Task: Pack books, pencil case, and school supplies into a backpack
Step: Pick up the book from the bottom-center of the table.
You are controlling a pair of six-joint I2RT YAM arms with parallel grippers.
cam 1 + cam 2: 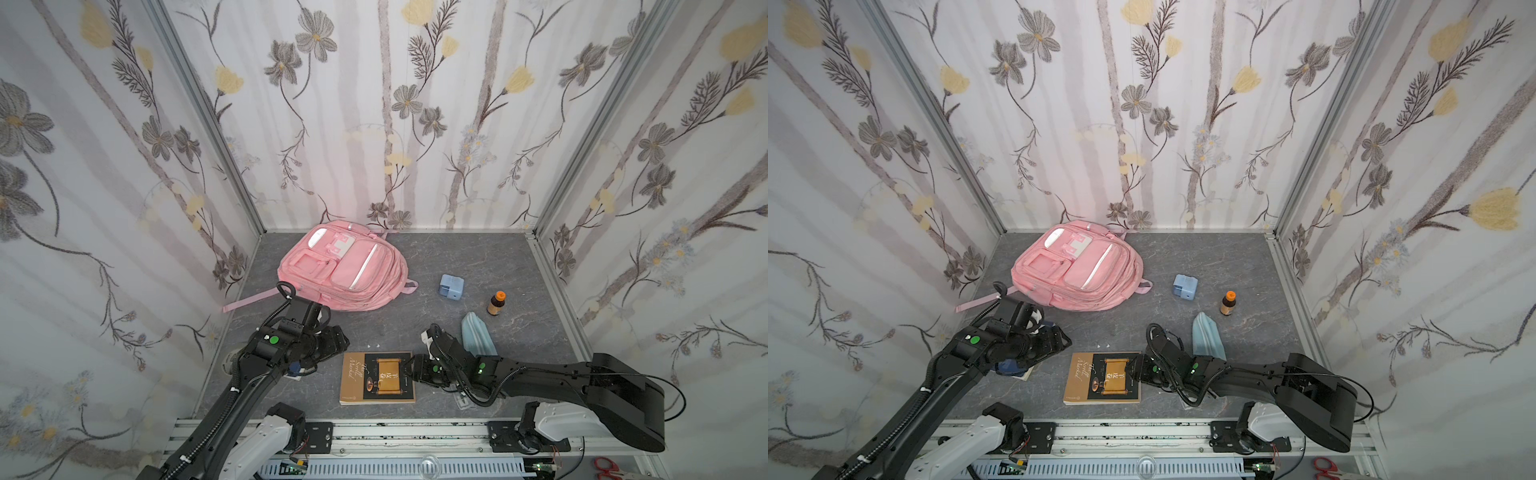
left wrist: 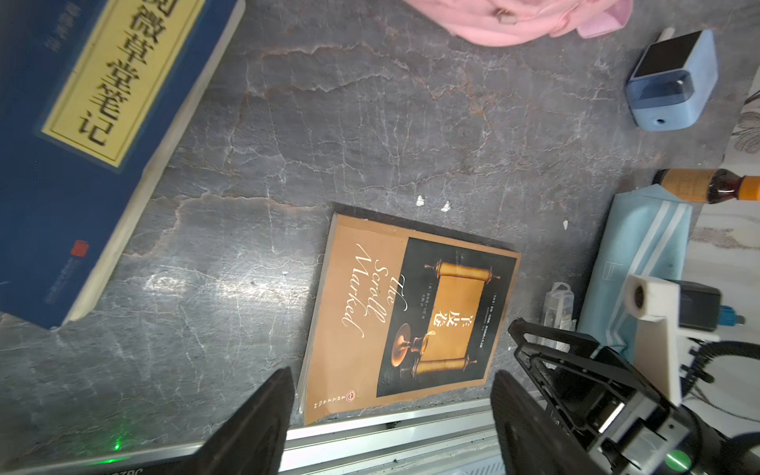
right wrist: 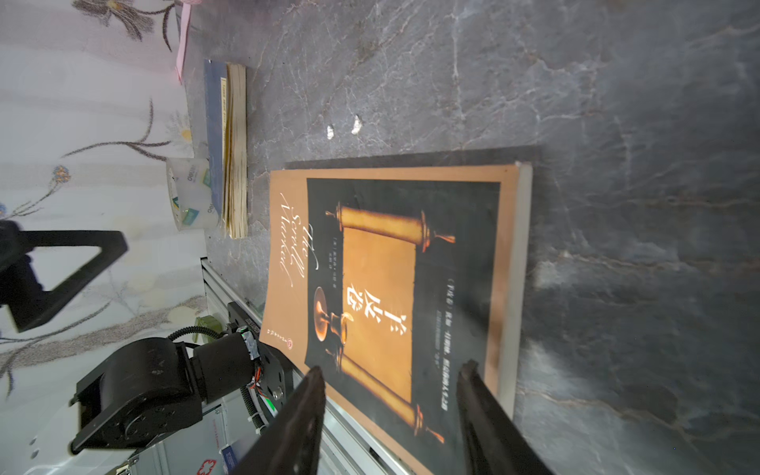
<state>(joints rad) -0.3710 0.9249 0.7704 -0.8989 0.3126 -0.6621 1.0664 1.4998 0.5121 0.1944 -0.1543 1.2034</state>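
The pink backpack [image 1: 340, 270] lies flat at the back left. A brown-gold book [image 1: 377, 378] with a scroll cover lies flat near the front edge. My right gripper [image 3: 392, 366] hovers open over that book's right end [image 3: 390, 288], holding nothing. My left gripper [image 2: 390, 372] is open and empty, left of that book [image 2: 407, 312]. The dark blue book [image 2: 82, 144] lies under my left arm, with a tape roll [image 3: 191, 193] beside it. The light-blue pencil case [image 1: 478, 336] lies behind my right arm. A pale-blue gadget [image 1: 451, 286] stands right of the backpack. A clear case [image 2: 559, 304] lies by the pencil case.
A small brown bottle [image 1: 496, 303] with an orange cap stands right of the gadget. Flowered walls close in the left, back and right sides. A metal rail [image 1: 374, 432] runs along the front edge. A backpack strap [image 1: 249, 301] trails towards the left wall.
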